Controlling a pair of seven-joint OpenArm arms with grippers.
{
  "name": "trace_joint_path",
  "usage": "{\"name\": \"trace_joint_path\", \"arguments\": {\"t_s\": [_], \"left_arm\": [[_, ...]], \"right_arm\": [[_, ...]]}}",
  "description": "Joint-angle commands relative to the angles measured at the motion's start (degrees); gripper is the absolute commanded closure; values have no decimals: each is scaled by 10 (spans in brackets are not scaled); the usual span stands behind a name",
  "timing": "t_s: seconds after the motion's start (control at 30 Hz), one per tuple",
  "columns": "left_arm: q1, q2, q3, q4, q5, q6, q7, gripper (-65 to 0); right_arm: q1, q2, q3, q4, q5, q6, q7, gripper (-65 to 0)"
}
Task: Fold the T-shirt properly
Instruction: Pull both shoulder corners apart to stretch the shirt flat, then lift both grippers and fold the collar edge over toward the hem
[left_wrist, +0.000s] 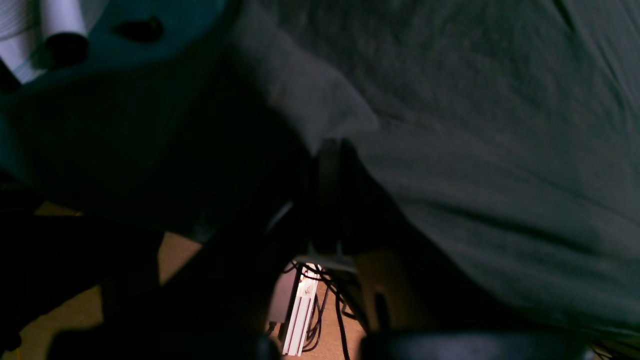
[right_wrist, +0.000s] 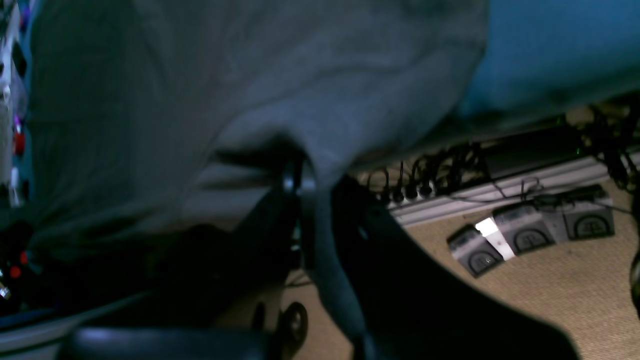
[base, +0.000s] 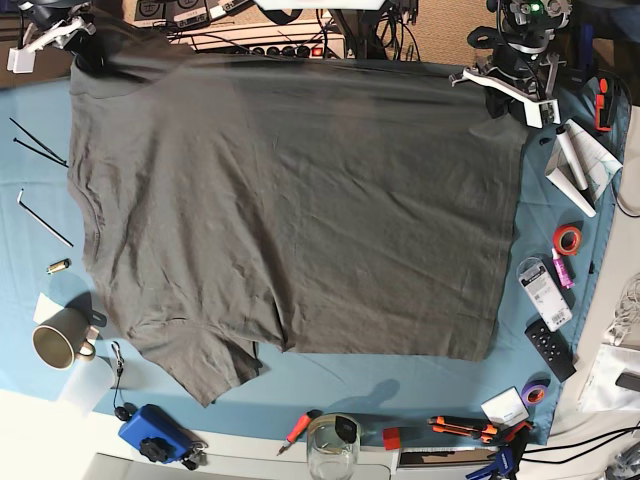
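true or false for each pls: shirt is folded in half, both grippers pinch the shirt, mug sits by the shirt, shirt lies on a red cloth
1. The shirt is folded in half. False: it lies spread nearly flat.
2. Both grippers pinch it. True: the left gripper and the right gripper each clamp fabric at the far edge.
3. A mug sits by the shirt. True.
4. The shirt lies on a red cloth. False: the cloth is blue.

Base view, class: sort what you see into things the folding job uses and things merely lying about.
Job:
T-shirt
left claw, shut on its edge
right claw, shut on its edge

Lying about:
mug
glass jar
red tape roll
remote
screwdriver
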Motion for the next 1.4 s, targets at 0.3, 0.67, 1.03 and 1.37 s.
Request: {"name": "trace_joint_path", "arguments": {"t_s": [0.3, 0.67, 1.03, 1.37], "left_arm": [[-27, -2, -1, 13, 30, 7, -18, 0], [-50, -2, -1, 13, 35, 7, -20, 0], [-94, -2, -1, 13, 50, 6, -35, 0], [-102, -57, -1, 13, 50, 6, -57, 0]], "right_arm": [[44, 23, 9, 8, -29, 3, 33, 0], [93, 79, 9, 8, -74, 0, 48, 0], [118, 97, 9, 8, -101, -3, 62, 0], [130, 97, 8, 8, -118, -5, 78, 0]]}}
